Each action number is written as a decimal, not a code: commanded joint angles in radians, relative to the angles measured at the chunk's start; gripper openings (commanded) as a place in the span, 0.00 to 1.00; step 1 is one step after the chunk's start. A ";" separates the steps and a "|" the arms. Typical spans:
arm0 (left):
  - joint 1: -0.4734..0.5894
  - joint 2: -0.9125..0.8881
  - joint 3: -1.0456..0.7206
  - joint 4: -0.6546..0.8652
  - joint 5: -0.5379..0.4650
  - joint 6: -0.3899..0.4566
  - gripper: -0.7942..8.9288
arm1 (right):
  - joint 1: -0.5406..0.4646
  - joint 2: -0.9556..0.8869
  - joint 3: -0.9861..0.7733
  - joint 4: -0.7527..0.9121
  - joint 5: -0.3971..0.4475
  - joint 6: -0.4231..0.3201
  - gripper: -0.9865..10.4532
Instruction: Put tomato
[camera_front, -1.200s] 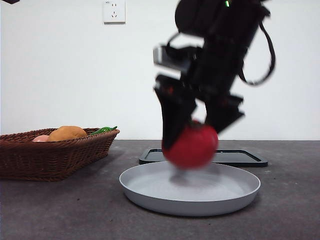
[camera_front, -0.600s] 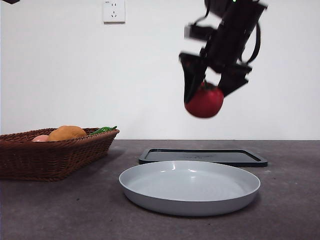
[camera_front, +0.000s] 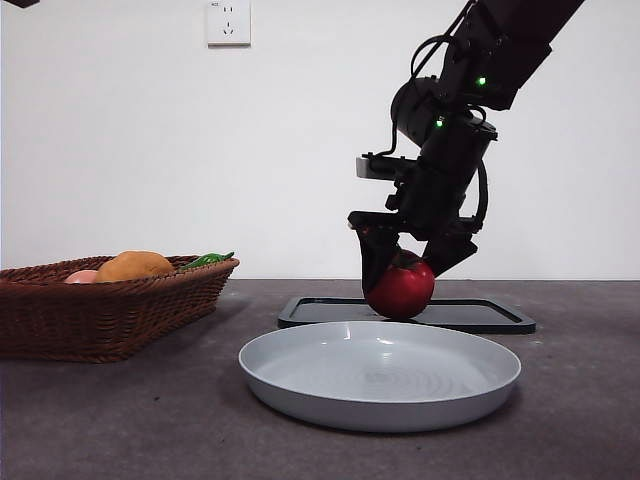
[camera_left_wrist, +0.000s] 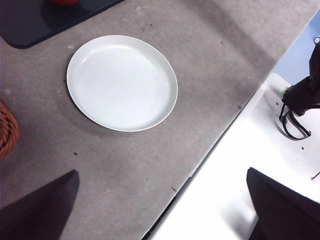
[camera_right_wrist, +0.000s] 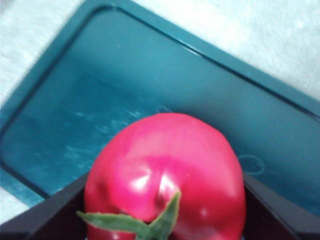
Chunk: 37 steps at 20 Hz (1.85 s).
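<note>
The glossy red tomato (camera_front: 400, 289) with its green calyx is held between the black jaws of my right gripper (camera_front: 402, 272), low over the black tray (camera_front: 480, 316) behind the white plate (camera_front: 380, 376). Whether it touches the tray cannot be told. In the right wrist view the tomato (camera_right_wrist: 165, 170) fills the gap between the jaws of the gripper (camera_right_wrist: 165, 215), above the tray (camera_right_wrist: 125, 90). My left gripper (camera_left_wrist: 165, 215) waits high above the table, open and empty. Its view shows the plate (camera_left_wrist: 122, 82), the tray (camera_left_wrist: 30, 25) and a sliver of the tomato (camera_left_wrist: 65, 1).
A brown wicker basket (camera_front: 100, 315) stands at the left with an orange round fruit (camera_front: 135, 266), a pale pink fruit (camera_front: 82, 277) and a green vegetable (camera_front: 208, 260). The table's edge (camera_left_wrist: 210, 150) runs beside the plate. A wall socket (camera_front: 228, 22) is behind.
The right gripper lifted the tomato from just above the white plate, carried it up and back, then lowered it to the black tray. The left arm has not moved.
</note>
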 joint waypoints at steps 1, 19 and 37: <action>-0.006 0.005 0.017 0.010 0.006 0.016 0.63 | 0.000 0.028 0.028 0.008 0.000 -0.013 0.31; -0.006 0.005 0.017 0.011 0.006 0.016 0.63 | 0.008 -0.004 0.235 -0.293 -0.001 -0.011 0.57; -0.006 0.005 0.017 0.012 0.006 0.020 0.63 | 0.048 -0.810 -0.146 -0.607 -0.006 0.034 0.57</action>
